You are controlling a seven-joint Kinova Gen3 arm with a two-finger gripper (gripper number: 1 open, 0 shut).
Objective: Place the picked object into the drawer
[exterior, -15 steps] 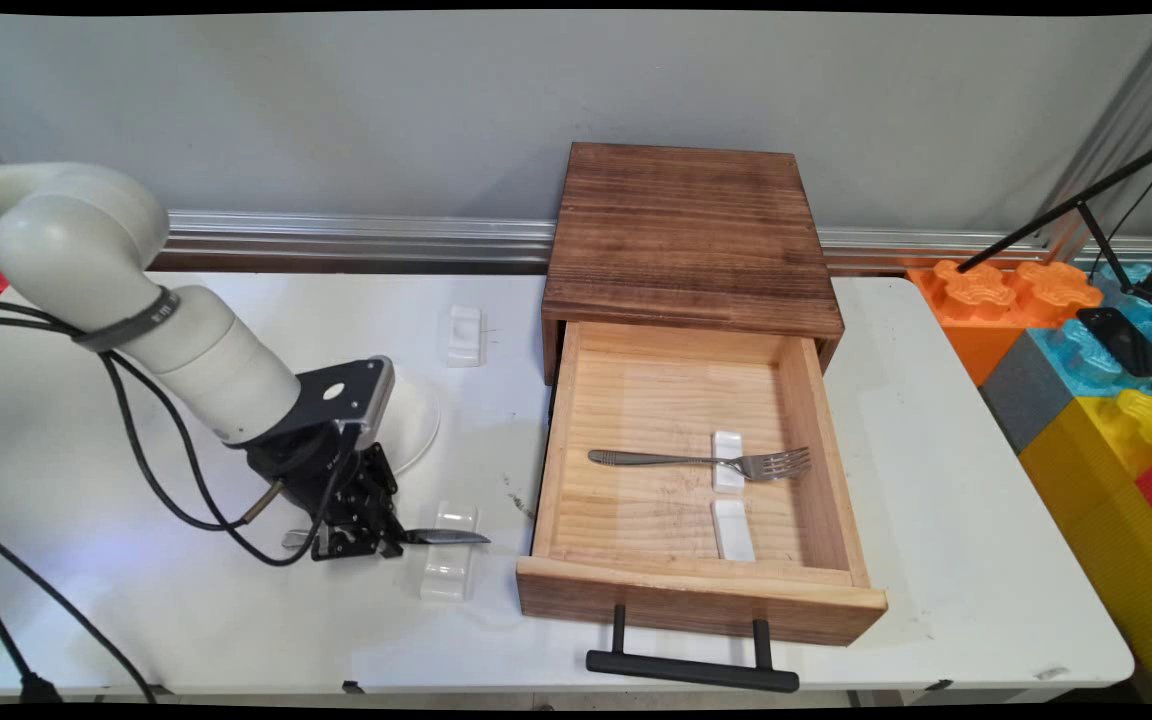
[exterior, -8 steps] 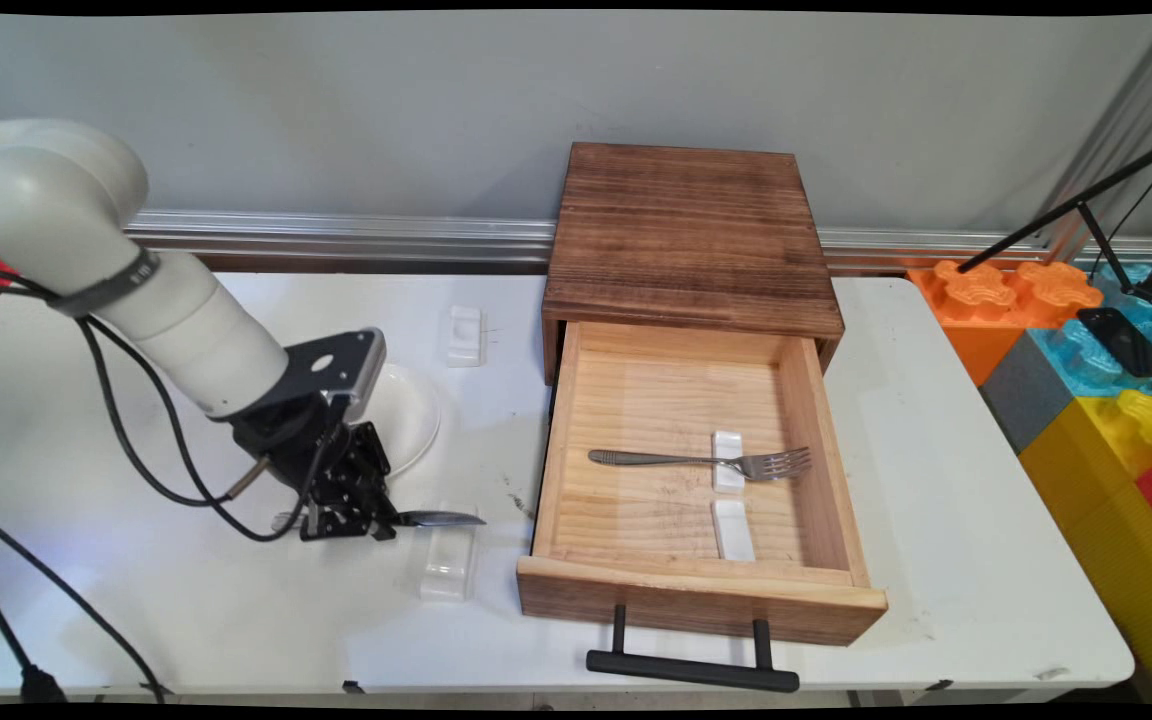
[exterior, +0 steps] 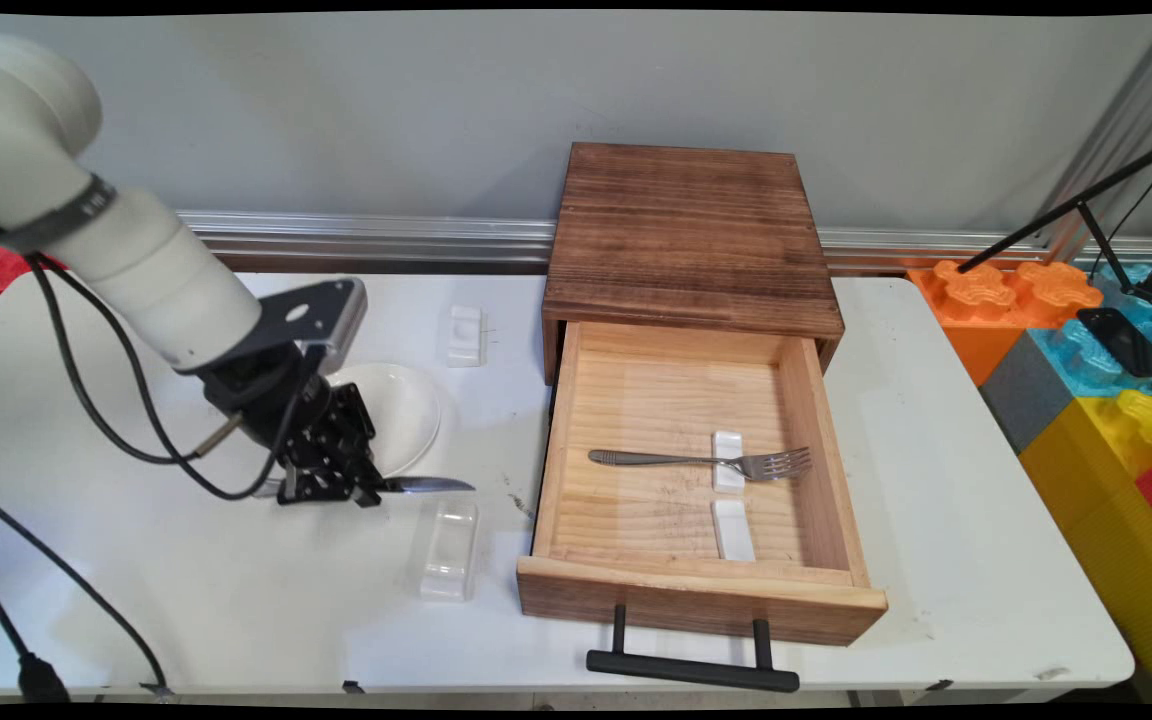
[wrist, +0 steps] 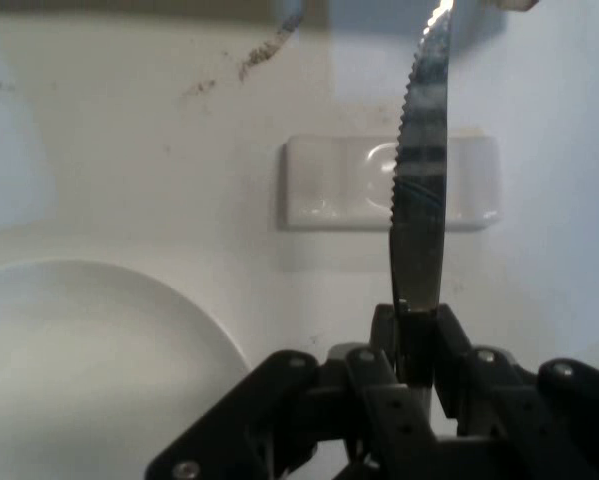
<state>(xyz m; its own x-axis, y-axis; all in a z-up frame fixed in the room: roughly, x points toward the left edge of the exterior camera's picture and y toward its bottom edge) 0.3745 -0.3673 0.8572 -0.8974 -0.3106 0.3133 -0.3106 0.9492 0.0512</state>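
My gripper (exterior: 336, 492) is shut on a metal table knife (exterior: 428, 485) and holds it level above the table's left part, the blade pointing right toward the drawer. In the hand view the serrated knife (wrist: 419, 200) runs up from between the fingers (wrist: 416, 345) and crosses over a white cutlery rest (wrist: 344, 183) lying on the table. That same rest (exterior: 448, 548) lies below and to the right of the gripper in the main view. A white plate (exterior: 398, 425) sits just behind the gripper, shown also in the hand view as a plate (wrist: 79, 370).
An open wooden drawer (exterior: 556, 440) juts from a dark wooden box (exterior: 686, 230); inside lie a fork (exterior: 706, 460) on a white rest (exterior: 728, 445) and a second rest (exterior: 733, 530). Another white rest (exterior: 464, 335) lies at the back. Coloured foam blocks (exterior: 1086, 380) stand at right.
The gripper has risen with the knife, lifting its blade off the white rest on the table and shifting slightly left and back toward the plate.
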